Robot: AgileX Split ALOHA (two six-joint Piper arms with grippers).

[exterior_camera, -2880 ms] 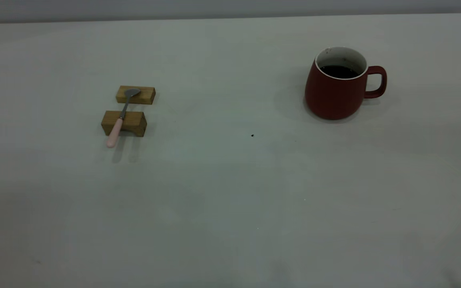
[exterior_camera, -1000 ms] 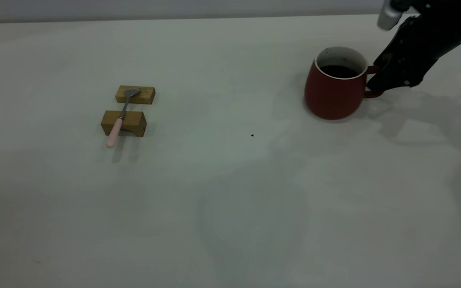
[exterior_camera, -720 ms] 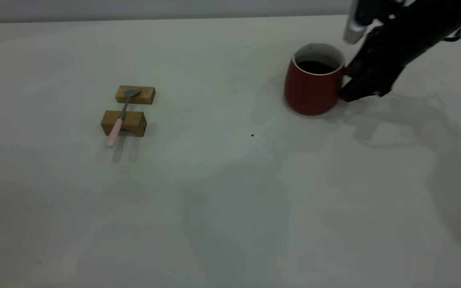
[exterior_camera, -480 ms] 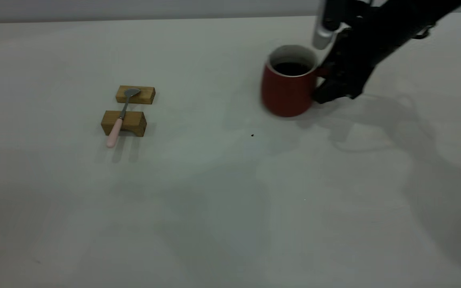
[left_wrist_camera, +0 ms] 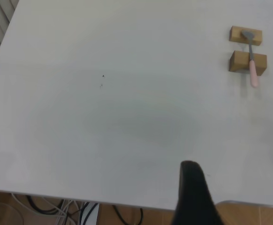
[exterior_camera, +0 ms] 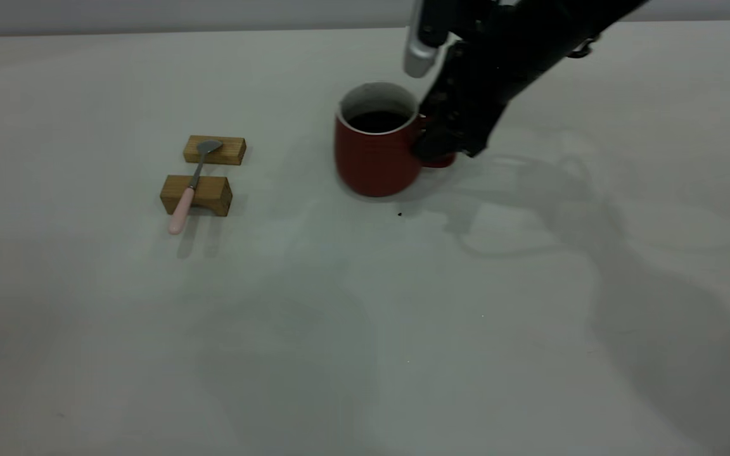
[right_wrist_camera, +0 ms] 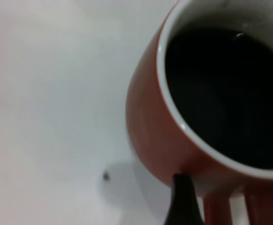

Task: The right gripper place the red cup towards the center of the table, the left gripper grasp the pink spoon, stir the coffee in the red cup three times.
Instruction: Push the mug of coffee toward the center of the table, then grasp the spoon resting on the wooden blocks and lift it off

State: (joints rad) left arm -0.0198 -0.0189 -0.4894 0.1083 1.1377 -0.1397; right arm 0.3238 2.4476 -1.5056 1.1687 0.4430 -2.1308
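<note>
Near the middle of the bench [exterior_camera: 365,304], we found the red cup [exterior_camera: 374,155] standing upright with the coffee [exterior_camera: 377,121] inside, our right end effector [exterior_camera: 431,142] closed on its handle. We judged the placing step nearly done but not released. The pink spoon [exterior_camera: 182,210] lay untouched across two wooden blocks [exterior_camera: 203,174], well apart from the cup. Our left end effector [left_wrist_camera: 193,197] hung far off; we could not tell its state. Grasping and stirring remained.

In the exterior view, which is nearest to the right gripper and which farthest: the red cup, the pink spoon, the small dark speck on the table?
From the right gripper:
1. Red cup, at the jaws.
2. Dark speck, just in front of the cup.
3. Pink spoon, far left on wooden blocks.
</note>
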